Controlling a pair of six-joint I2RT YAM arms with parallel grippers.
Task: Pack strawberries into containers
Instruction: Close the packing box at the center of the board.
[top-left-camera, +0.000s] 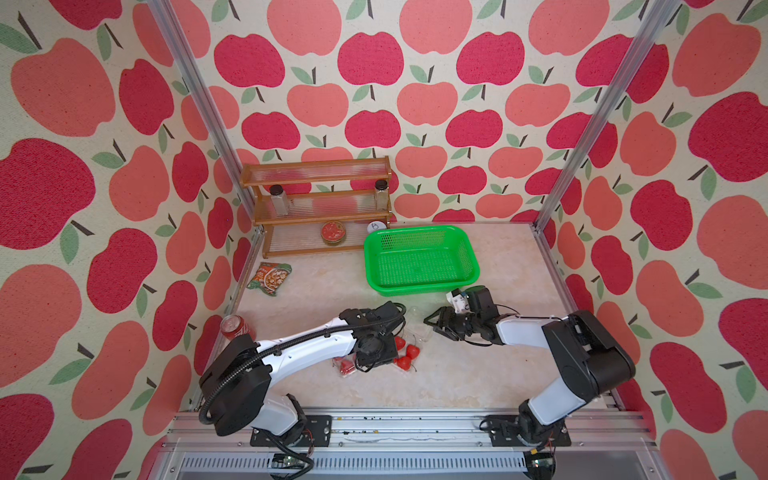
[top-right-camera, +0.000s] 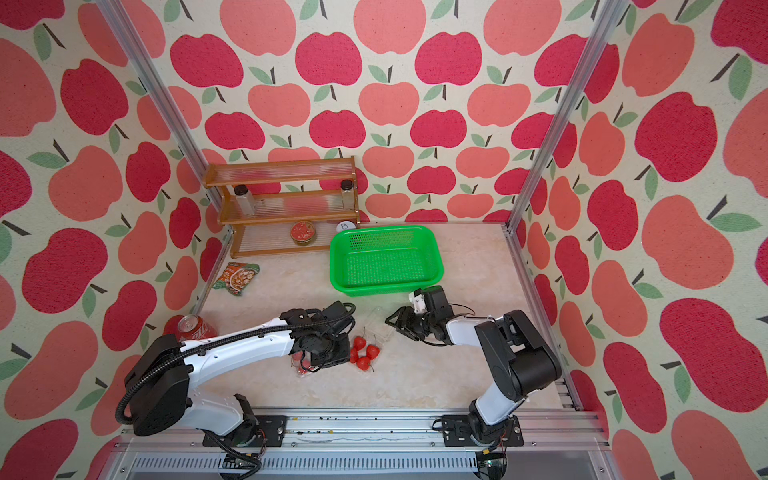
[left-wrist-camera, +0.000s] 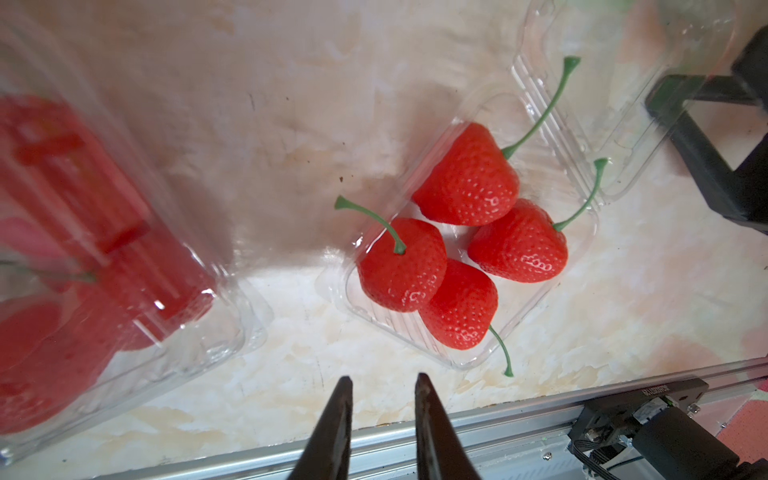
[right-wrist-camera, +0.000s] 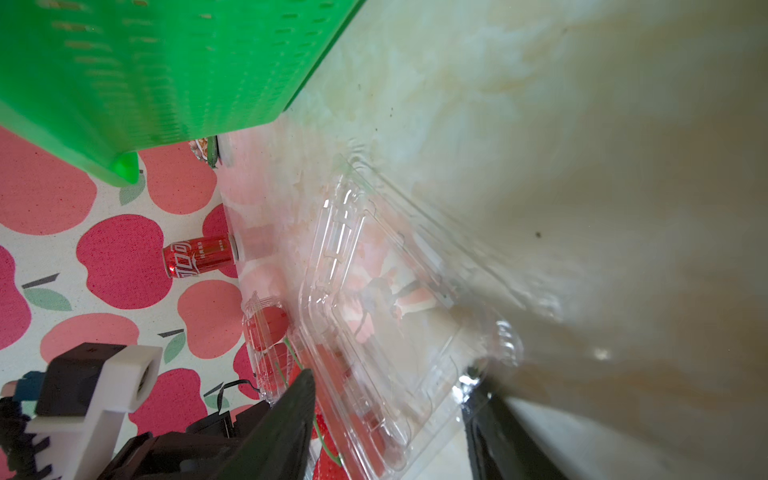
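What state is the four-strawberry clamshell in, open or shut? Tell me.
Open: the clamshell has its lid folded back beside its base, leaving four strawberries uncovered.

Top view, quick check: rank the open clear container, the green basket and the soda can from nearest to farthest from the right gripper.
From the right gripper, in a top view:
1. open clear container: its lid lies right in front of it, on its left side.
2. green basket: close behind, toward the back.
3. soda can: far across on the left side.
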